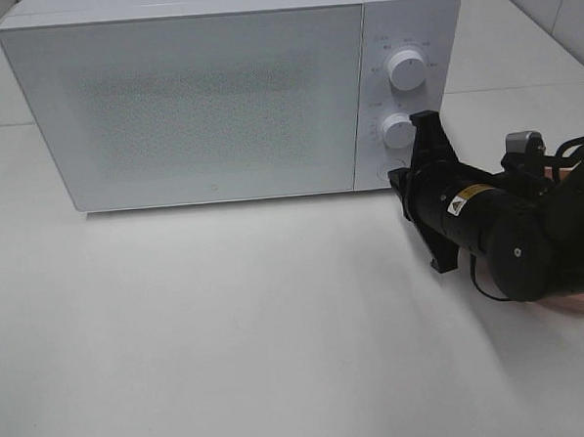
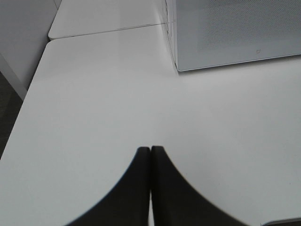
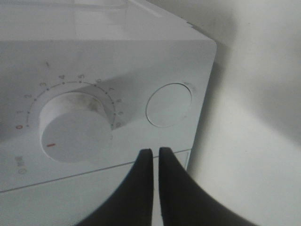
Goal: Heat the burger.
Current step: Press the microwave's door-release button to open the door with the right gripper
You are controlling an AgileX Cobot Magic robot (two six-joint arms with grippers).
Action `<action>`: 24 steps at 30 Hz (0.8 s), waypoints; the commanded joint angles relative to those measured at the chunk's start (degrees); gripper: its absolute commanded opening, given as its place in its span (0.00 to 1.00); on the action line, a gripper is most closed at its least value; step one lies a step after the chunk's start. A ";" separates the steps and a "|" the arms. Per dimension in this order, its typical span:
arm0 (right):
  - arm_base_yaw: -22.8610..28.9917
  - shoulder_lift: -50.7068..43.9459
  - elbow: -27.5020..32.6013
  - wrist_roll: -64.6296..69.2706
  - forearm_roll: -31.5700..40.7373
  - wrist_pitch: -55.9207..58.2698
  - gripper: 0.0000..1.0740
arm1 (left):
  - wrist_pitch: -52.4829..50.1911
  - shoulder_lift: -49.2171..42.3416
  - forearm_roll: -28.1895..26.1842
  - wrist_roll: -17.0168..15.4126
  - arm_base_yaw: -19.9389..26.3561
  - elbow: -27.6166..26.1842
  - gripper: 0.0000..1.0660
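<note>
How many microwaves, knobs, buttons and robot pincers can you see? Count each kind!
microwave: 1
knobs: 2 (upper knob, lower knob)
round button: 1
pincers: 2 (left pincer, right pincer)
Total: 6

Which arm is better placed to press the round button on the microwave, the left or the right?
Right. The right gripper points at the round button on the microwave; the left gripper hangs over the table, far from the controls.
</note>
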 commanded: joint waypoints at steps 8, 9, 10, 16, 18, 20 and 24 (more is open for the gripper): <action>0.17 3.04 -2.12 0.92 5.33 -2.75 0.04 | -0.06 -1.15 -0.29 -0.06 -0.06 0.17 0.00; 0.17 3.32 -2.18 0.92 5.79 -3.44 0.04 | -0.06 -1.15 -0.29 -0.06 -0.06 0.17 0.00; 0.11 4.13 -2.64 0.92 5.84 -4.13 0.03 | -0.06 -1.15 -0.29 -0.06 -0.06 0.17 0.00; 0.06 5.44 -4.64 0.92 5.56 -3.90 0.00 | -0.06 -1.15 -0.29 -0.06 -0.06 0.17 0.00; 0.00 5.61 -5.27 0.52 5.79 -3.90 0.00 | -0.06 -1.15 -0.29 -0.06 -0.06 0.17 0.00; 0.00 5.61 -5.56 0.40 5.90 -3.90 0.00 | -0.06 -1.15 -0.29 -0.06 -0.06 0.17 0.00; 0.00 5.61 -6.76 -2.46 6.88 -2.98 0.00 | -0.06 -1.15 -0.29 -0.06 -0.06 0.17 0.00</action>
